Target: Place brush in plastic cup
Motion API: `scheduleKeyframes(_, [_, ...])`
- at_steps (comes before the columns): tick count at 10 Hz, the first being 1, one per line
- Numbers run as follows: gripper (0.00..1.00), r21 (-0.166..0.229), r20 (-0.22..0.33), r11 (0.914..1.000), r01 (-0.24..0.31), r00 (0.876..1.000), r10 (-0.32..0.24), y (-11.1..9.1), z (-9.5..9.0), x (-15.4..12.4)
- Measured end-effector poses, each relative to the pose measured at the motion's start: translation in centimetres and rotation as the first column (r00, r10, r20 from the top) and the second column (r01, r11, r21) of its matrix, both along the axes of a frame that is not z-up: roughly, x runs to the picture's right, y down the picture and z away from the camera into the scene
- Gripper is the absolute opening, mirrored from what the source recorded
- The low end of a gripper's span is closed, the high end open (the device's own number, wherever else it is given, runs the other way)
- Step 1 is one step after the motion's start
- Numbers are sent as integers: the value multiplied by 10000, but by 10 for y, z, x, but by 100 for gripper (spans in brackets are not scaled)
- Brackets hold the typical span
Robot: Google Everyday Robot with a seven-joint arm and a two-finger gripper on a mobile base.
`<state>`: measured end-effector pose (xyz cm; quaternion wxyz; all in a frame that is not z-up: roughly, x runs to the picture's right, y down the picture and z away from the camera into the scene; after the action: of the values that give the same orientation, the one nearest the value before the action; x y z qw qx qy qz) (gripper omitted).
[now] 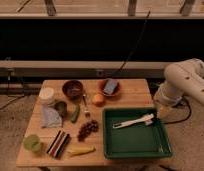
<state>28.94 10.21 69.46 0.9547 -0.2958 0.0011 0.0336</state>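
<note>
So the brush [134, 121] was lying flat in the green tray [137, 150], lower right of the frame, with its bristle head pointing right. The gripper [163, 111] hung just off the tray's upper right corner, near the bristle end but apart from it, fingers spread and holding nothing. The plastic cup [32, 143] sat way over at the table's [130, 87] lower left corner, well apart from both.

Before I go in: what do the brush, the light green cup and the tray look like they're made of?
Brush: cream, matte, probably plastic or pale wood. Plastic cup: light green, smooth, likely plastic. Tray: dark green with a faint sheen, likely plastic. Gripper hangs beside the tray's right edge.
</note>
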Motion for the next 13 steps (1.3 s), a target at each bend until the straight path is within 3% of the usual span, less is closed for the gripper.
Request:
scheduleKeyframes(2, [65, -74, 337, 9999, 77, 9994, -75, 5, 7, -11])
scheduleKeyframes(6, [65, -460, 1267, 9985, 306, 9916, -246, 13, 39, -80])
scheduleKeyframes(8, [65, -744, 1680, 9960, 499, 9851, -368, 18, 54, -100])
scheduleKeyframes(13, [65, -1423, 2305, 9876, 666, 9725, -323, 46, 73, -116])
